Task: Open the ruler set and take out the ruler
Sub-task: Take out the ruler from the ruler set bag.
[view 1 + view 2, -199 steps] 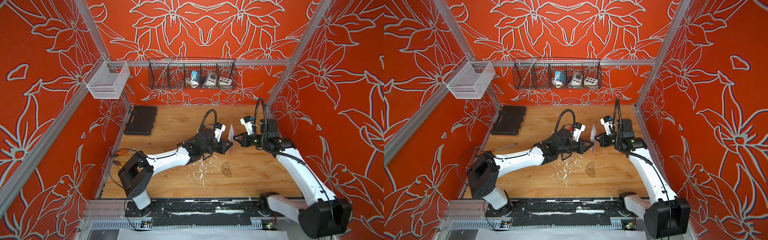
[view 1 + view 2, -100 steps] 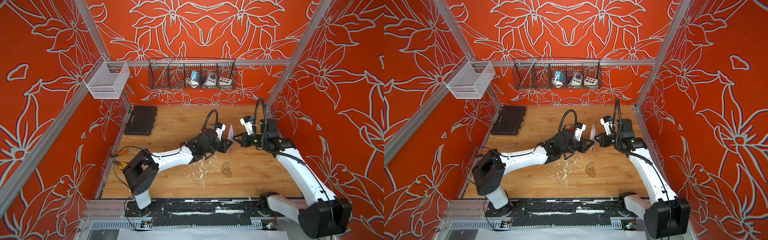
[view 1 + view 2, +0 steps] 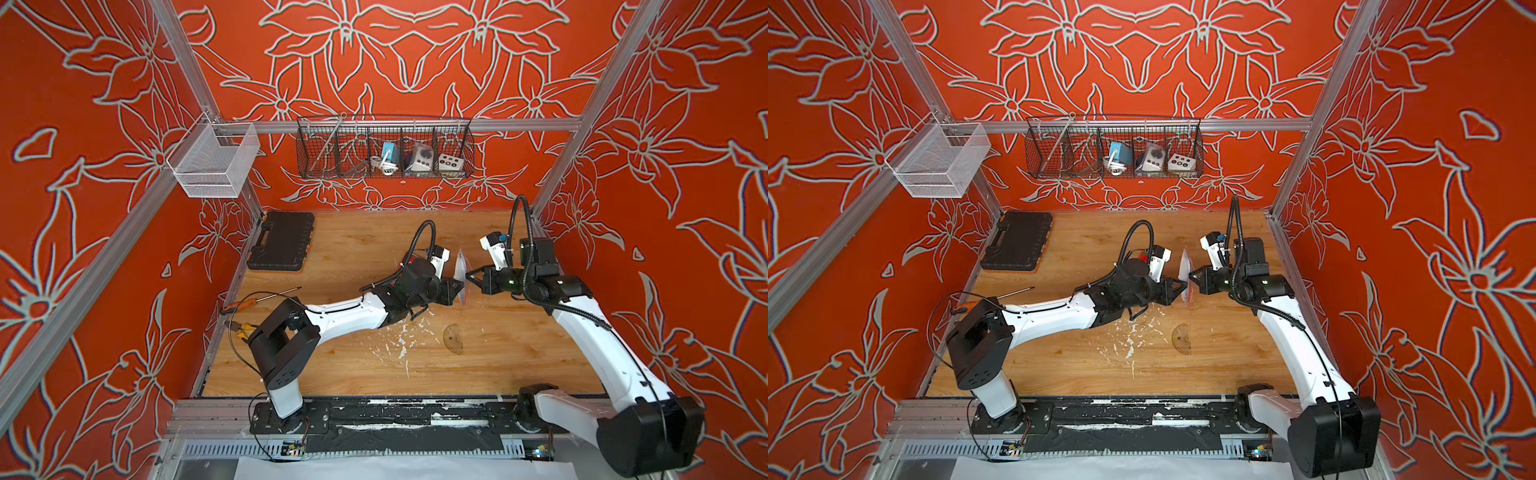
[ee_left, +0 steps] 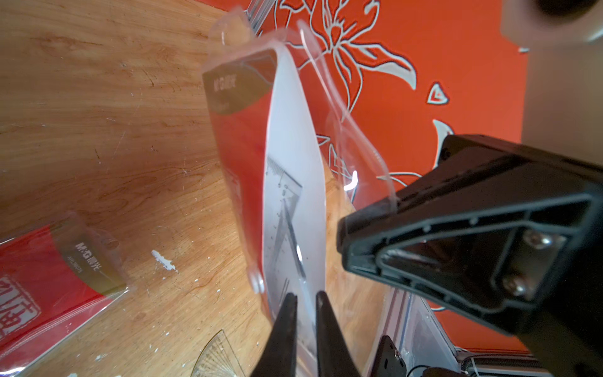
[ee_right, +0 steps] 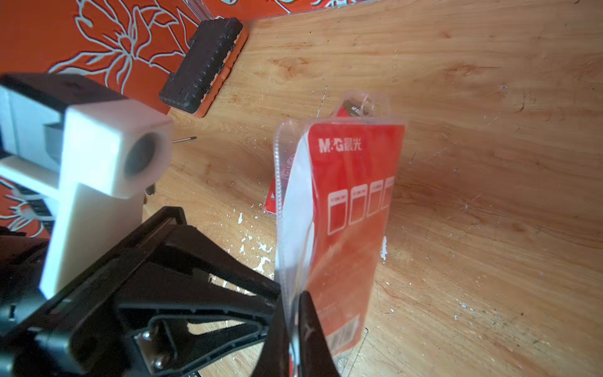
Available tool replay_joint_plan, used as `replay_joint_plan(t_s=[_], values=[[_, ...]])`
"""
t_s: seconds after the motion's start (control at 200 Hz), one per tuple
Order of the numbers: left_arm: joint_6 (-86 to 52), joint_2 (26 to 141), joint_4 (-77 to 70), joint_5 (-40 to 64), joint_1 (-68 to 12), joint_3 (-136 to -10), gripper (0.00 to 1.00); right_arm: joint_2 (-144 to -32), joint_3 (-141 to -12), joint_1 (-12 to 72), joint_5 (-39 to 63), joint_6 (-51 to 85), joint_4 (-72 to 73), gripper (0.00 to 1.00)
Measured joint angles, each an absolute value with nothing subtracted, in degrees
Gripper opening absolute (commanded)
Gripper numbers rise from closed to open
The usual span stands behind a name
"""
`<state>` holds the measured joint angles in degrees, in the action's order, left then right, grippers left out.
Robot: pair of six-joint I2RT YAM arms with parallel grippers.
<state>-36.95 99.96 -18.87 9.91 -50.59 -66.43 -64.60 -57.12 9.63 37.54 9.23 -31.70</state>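
So the ruler set (image 3: 461, 272) (image 3: 1185, 272) is up off the table (image 3: 353, 370), standing on edge between the two arms, roughly mid-table toward the right wall. It's a clear pouch with a red M&G card inside (image 5: 354, 212). The pouch mouth is spread apart, and from the left wrist cam you can see a white insert (image 4: 293, 147) with a see-through set square (image 4: 284, 202) against it.

The right gripper (image 3: 469, 277) (image 5: 295, 300) is clamped tight on the clear plastic edge of the pouch. The left gripper (image 3: 456, 286) (image 4: 306, 303) comes in from the other side, its fingers a narrow slit apart with the white insert running between them. Honestly can't tell if it's really pinching or just sitting around it.

On the wood below there's a second red pack (image 4: 49, 277) lying flat, and a clear protractor (image 3: 454, 338) (image 3: 1182, 338) a bit nearer the front edge, with white flecks scattered beside it. Further out: a black tool case (image 3: 282, 241) in the back-left corner, and a screwdriver (image 3: 257, 297) along the left edge.
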Motion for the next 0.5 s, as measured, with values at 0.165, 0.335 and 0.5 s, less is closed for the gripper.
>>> replay_joint_plan(t_s=[0.165, 0.335, 0.5], values=[[-36.27, 101.47, -17.91, 10.02, -50.59, -68.18, 0.18, -64.6, -57.12, 9.63, 37.52, 9.1, -31.73, 0.0], [-35.83, 101.67, -17.37, 10.15, -50.59, -68.69, 0.18, -64.6, -57.12, 9.63, 37.52, 8.93, -31.73, 0.0], [-35.79, 101.67, -17.08, 10.33, -50.59, -68.69, 0.19, -64.62, -57.12, 9.63, 37.52, 8.86, -31.73, 0.0]])
